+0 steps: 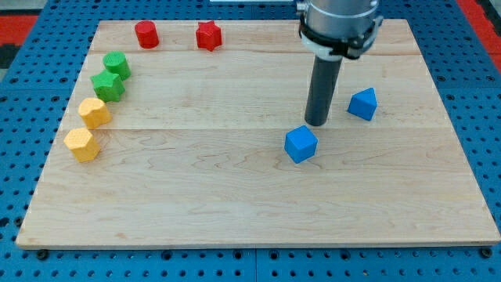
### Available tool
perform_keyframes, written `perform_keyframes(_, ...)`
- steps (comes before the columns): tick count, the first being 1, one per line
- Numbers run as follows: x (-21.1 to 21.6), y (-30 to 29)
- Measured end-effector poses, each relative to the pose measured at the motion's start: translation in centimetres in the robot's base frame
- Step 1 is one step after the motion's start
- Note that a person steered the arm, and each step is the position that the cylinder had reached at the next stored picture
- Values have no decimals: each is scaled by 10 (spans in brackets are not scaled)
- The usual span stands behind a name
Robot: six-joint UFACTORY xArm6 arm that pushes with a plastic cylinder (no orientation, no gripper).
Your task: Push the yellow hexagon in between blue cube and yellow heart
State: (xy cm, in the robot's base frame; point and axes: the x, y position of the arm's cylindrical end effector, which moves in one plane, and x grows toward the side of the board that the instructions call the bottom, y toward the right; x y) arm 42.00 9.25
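Note:
The yellow hexagon (81,145) lies near the board's left edge. Another yellow block (94,113), probably the heart, sits just above it to the right, close by. The blue cube (300,144) lies right of the board's middle. My tip (316,124) stands just above and slightly right of the blue cube, very near its top edge; I cannot tell if it touches. The tip is far to the right of both yellow blocks.
A second blue block (362,103), angular in shape, lies right of the rod. Two green blocks (117,64) (108,84) sit above the yellow ones. A red cylinder (146,34) and a red star (208,35) lie along the wooden board's (235,211) top edge.

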Motion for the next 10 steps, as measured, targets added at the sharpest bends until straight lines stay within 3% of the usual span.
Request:
perform_keyframes(3, -28, 33)
perform_keyframes(5, -75, -58)
perform_keyframes(6, -101, -143)
perform_keyframes(7, -100, -162)
perform_keyframes(10, 11, -214)
